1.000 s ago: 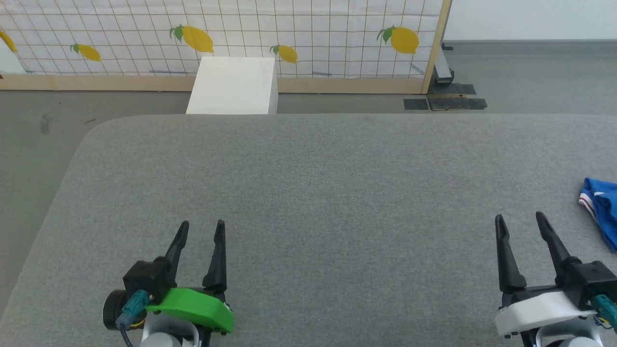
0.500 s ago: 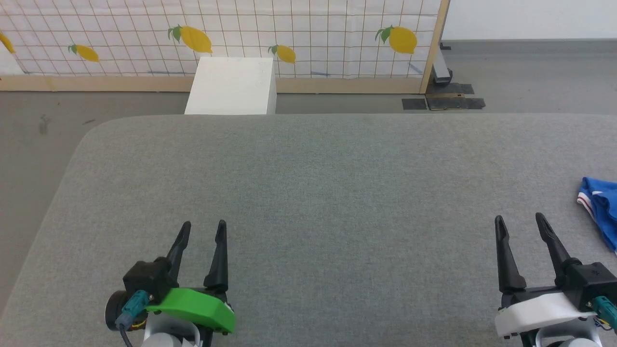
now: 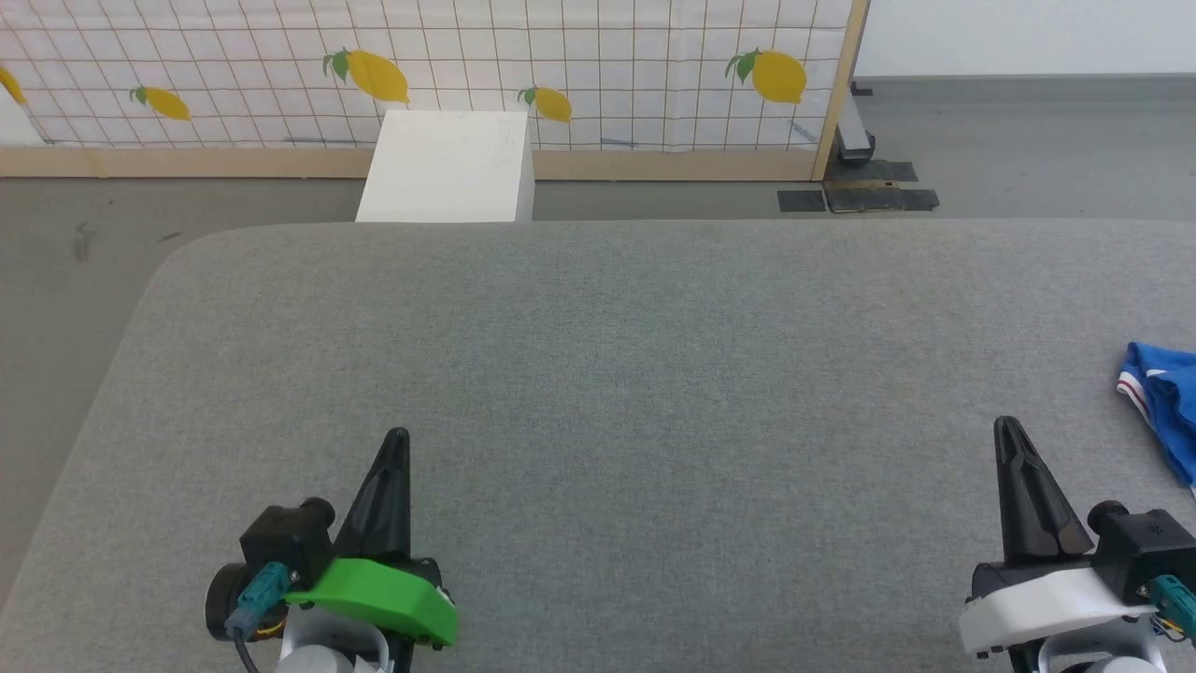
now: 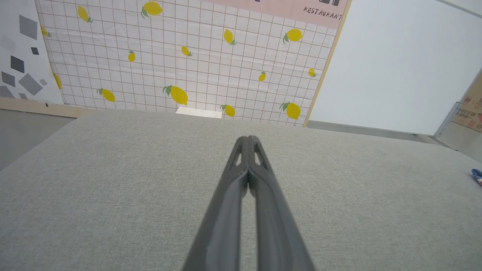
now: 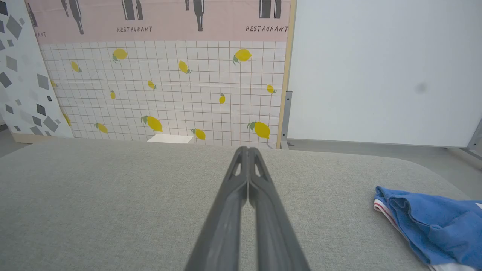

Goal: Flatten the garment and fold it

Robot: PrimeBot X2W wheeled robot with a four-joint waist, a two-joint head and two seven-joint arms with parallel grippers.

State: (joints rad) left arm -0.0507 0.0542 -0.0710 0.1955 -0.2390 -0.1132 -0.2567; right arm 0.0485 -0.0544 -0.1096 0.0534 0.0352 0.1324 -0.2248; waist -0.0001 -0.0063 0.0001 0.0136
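while both arms are held up over the near edge of the grey padded table (image 3: 598,355), the left gripper (image 3: 397,437) and the right gripper (image 3: 1007,425) each have their two dark fingers pressed together to a single point. they hold nothing and aim straight ahead over bare padding. the garment (image 3: 1163,402), a blue piece with a white edge and thin red stripes, lies bunched on the table just to the right of the right fingers and a little beyond their tips, not touching them. much of it is out of sight, so its full shape cannot be told. it is well apart from the left fingers, far off to their right. ahead of both pairs of fingers, past the table's far edge, stand a white box (image 3: 448,168) and a lemon-patterned screen (image 3: 607,56). flattening appears not yet begun. the cloth is crumpled and off to one side, so the likely first need is to part the right fingers, reach right, and draw it toward the middle where both arms can spread it.
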